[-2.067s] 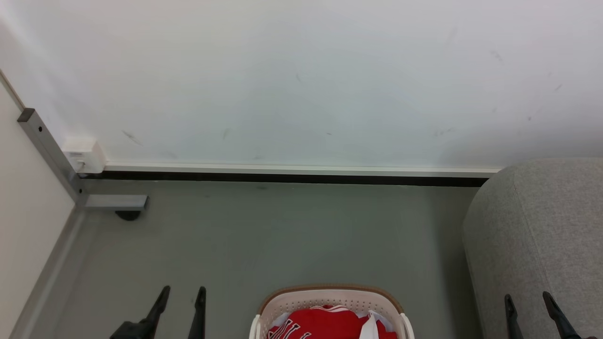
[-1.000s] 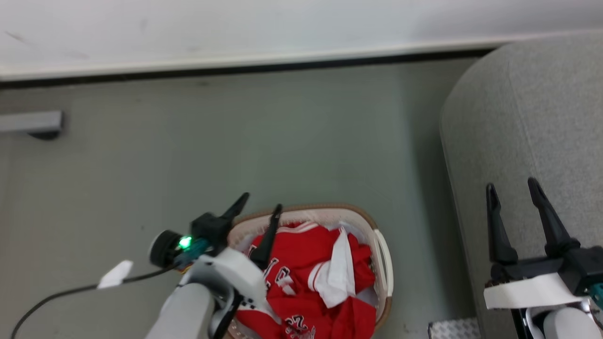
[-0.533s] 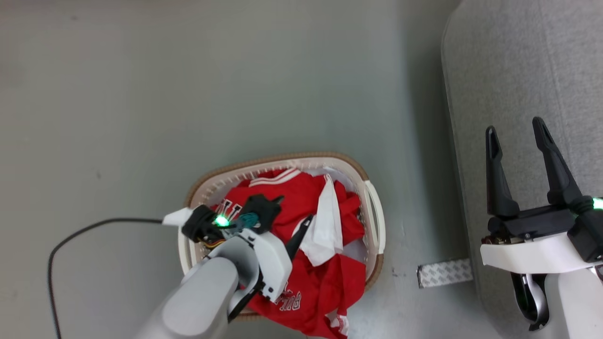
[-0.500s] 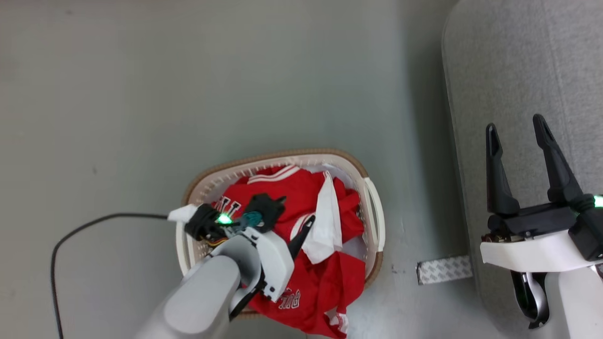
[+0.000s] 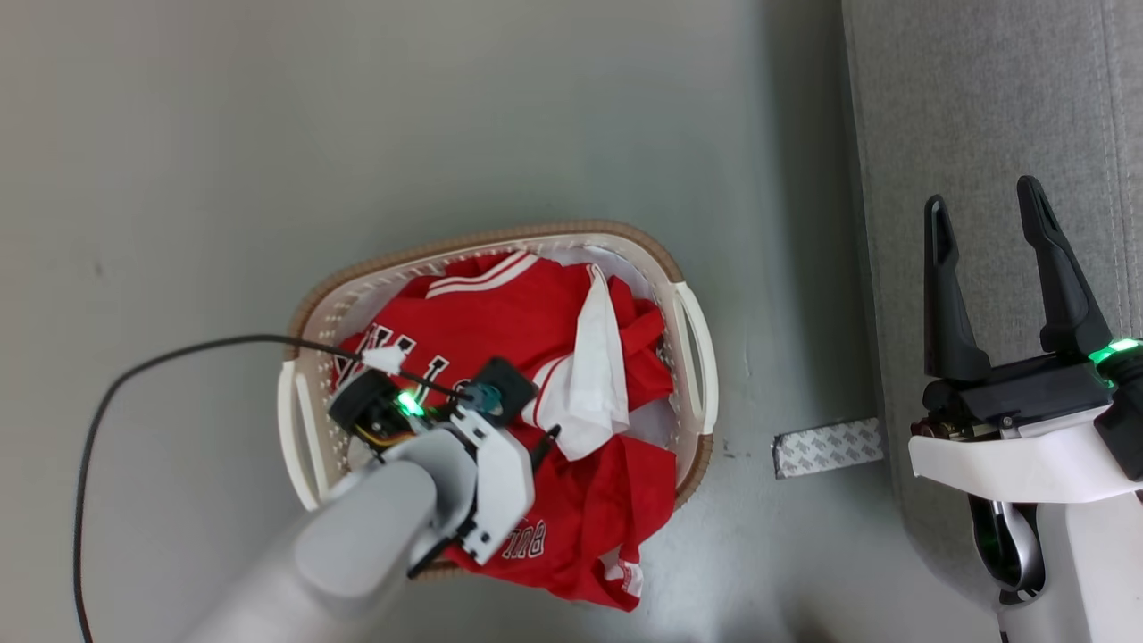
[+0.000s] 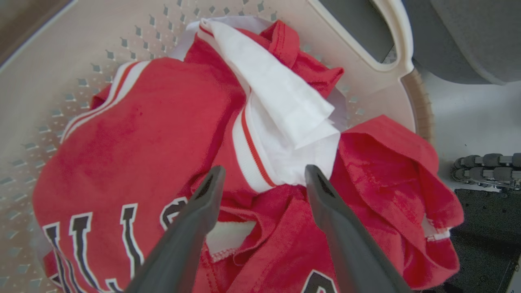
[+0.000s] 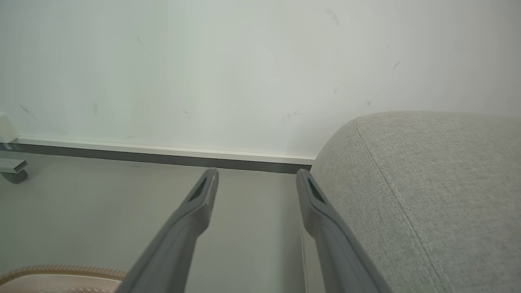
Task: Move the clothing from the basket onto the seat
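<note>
Two red garments, the clothing [image 5: 500,313], lie heaped in the basket [image 5: 500,241], none on the seat [image 5: 982,107].

- Clothing: a near fold hangs over the basket's near rim. White striped trim at the far side. Black, white-edged block lettering across one piece; on the near fold it reads "BUL", and the rest is lost in creases. The left wrist view shows more of the same lettering, cut off at the frame edge. No maker's label can be read.
- White cloth [image 5: 594,357]: draped over the red pile, right of centre.
- Basket: cream, perforated, tan rim, side handles. It stands on the grey floor [image 5: 357,134], left of the seat and apart from it.
- Seat: grey woven upholstery, right side.
- Left gripper [image 6: 262,175]: fingers spread, nothing between them, poised low over the pile by the white-trimmed fold. Contact cannot be told.
- Right gripper [image 5: 980,192]: fingers spread wide, empty, above the seat's left edge.
- Tape strip [image 5: 826,446]: patterned grey, on the floor between basket and seat.
- Black cable [image 5: 179,353]: loops from the left wrist across the floor.
</note>
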You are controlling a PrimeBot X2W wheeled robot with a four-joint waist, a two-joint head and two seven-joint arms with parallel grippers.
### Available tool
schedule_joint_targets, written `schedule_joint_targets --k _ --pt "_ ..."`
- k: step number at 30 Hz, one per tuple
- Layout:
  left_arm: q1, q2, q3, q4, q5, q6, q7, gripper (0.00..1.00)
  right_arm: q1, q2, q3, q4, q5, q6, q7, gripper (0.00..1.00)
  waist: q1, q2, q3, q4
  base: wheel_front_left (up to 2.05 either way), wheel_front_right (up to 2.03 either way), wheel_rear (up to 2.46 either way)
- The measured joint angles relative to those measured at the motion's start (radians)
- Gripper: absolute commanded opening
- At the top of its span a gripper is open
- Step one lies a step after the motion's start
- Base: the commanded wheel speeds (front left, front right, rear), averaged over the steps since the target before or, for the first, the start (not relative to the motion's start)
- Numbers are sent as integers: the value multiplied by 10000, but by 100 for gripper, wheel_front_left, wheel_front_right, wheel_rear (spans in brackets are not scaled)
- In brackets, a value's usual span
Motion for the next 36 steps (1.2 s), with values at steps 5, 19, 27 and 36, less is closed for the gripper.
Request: schedule_joint_targets --k 5,19,27,36 --pt "-509 249 -184 316 -201 0 -146 100 -46 0 4 -169 67 0 0 100 -1 0 326 -105 0 0 0" --pt "-1326 163 -635 1354 -506 0 -360 100 -99 0 6 -424 186 0 0 100 0 0 1303 -223 0 0 0" --pt "-1371 -36 -1254 1559 -986 2 -447 100 -141 0 2 -466 190 0 0 100 -1 0 1509 -179 0 0 0" --pt "-1610 -174 -1733 1954 -1250 2 -978 0 -143 0 -6 -518 186 0 0 100 -1 0 1596 -148 0 0 0"
